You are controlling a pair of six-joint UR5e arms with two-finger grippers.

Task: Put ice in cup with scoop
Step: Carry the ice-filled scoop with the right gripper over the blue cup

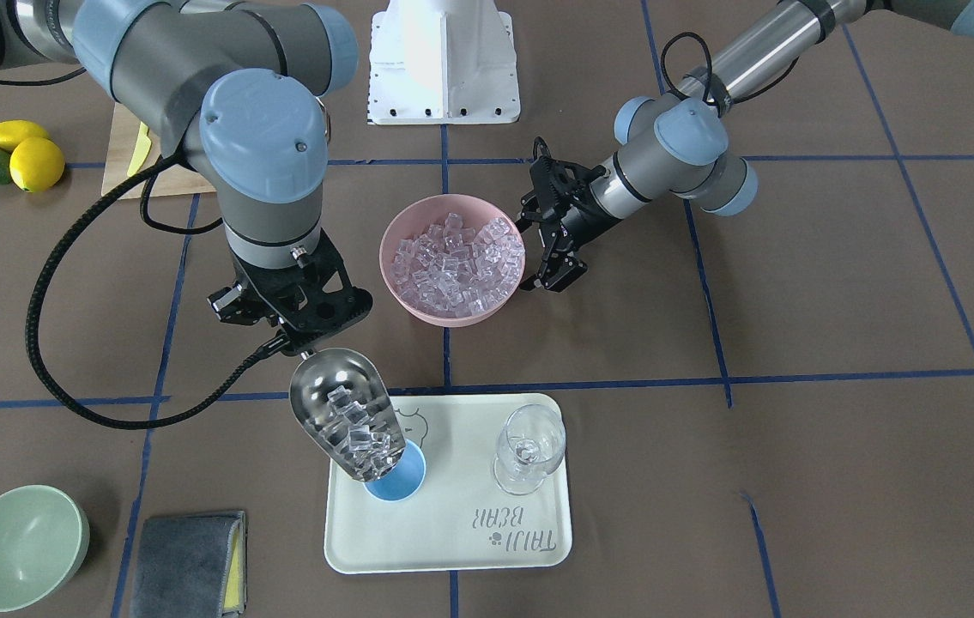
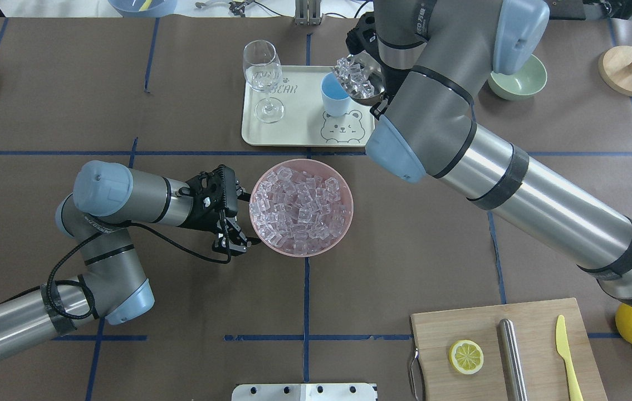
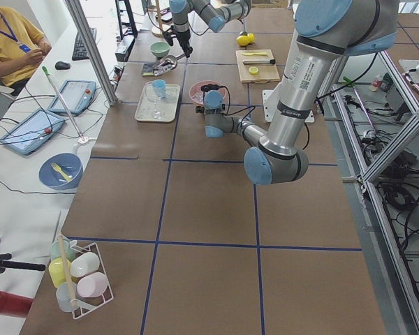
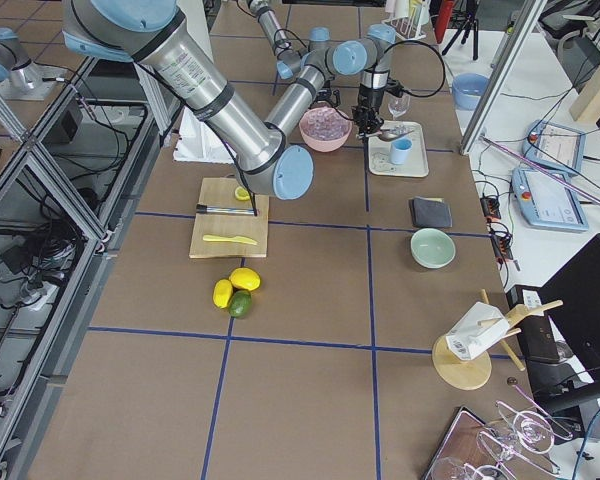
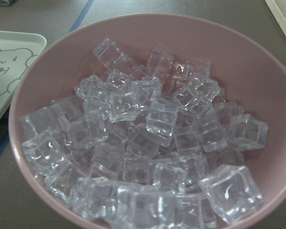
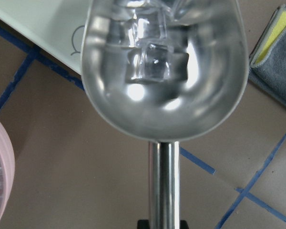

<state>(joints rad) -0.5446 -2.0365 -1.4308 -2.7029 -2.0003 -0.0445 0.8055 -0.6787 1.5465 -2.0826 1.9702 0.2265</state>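
Observation:
My right gripper (image 1: 302,346) is shut on the rod handle of the shiny steel scoop (image 1: 339,416). The scoop is tipped down, and its mouth is over the light-blue cup (image 1: 401,481) on the tray. Several clear ice cubes (image 1: 359,436) lie in the trough near its lip; they also show in the right wrist view (image 6: 155,67). From overhead the scoop (image 2: 361,79) hangs just right of the cup (image 2: 334,94). A pink bowl (image 1: 396,266) full of ice (image 5: 148,124) stands mid-table. My left gripper (image 2: 235,214) is open right beside the bowl's rim.
The cream tray (image 1: 529,532) also carries a clear wine glass (image 1: 528,446). A pale-green bowl (image 1: 19,545) and a grey cloth (image 1: 190,562) lie near the tray. A cutting board (image 2: 538,317) holds a lemon half, a steel cylinder and a yellow knife. Lemons (image 1: 32,159) lie beside it.

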